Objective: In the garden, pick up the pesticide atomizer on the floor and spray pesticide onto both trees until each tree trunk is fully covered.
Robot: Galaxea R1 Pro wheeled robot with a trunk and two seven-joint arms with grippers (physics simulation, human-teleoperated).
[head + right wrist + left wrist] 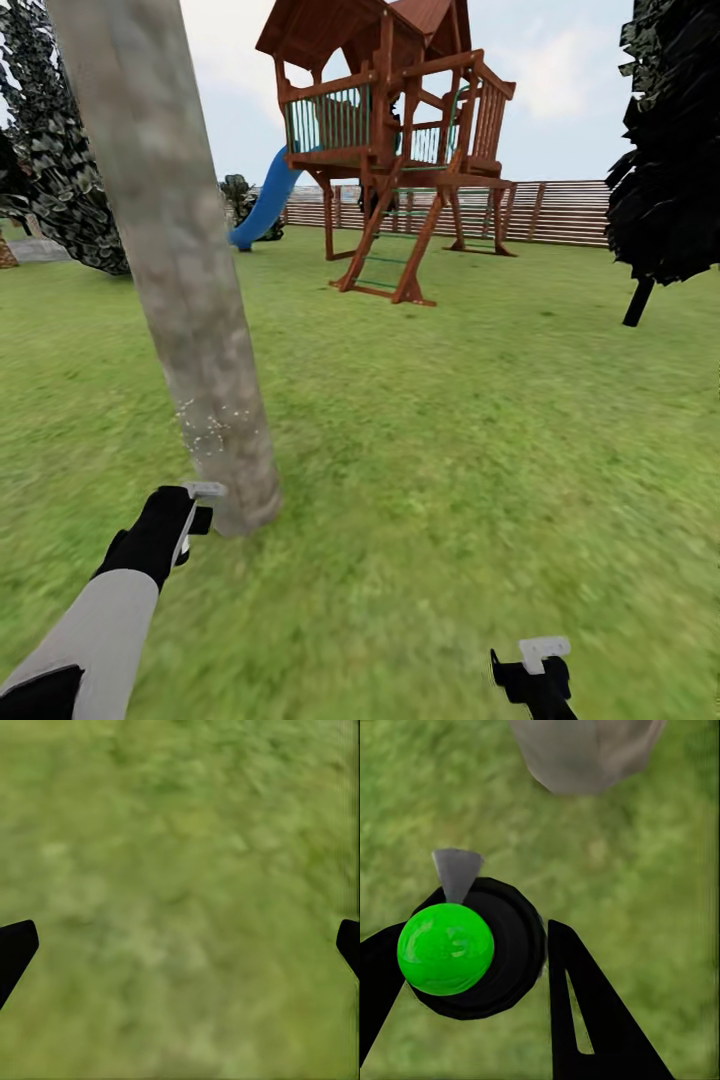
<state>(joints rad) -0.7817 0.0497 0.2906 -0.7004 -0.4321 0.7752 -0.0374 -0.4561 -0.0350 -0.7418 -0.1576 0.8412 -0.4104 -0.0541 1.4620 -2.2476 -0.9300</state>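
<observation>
I see green grass [450, 420], a wooden playhouse [395, 130] with a blue slide [265, 205], and a brown fence [560, 212].

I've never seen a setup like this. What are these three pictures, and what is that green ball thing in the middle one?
It is a simulated two-armed robot on a garden lawn. The wide picture comes from its head camera; the other two look along each hand's fingers. The left hand is shut on the pesticide atomizer, whose green ball top faces that camera, beside a tree trunk flecked with white droplets. The right hand is open above bare grass. Behind stand a wooden play tower with a blue slide and a slatted fence.
</observation>
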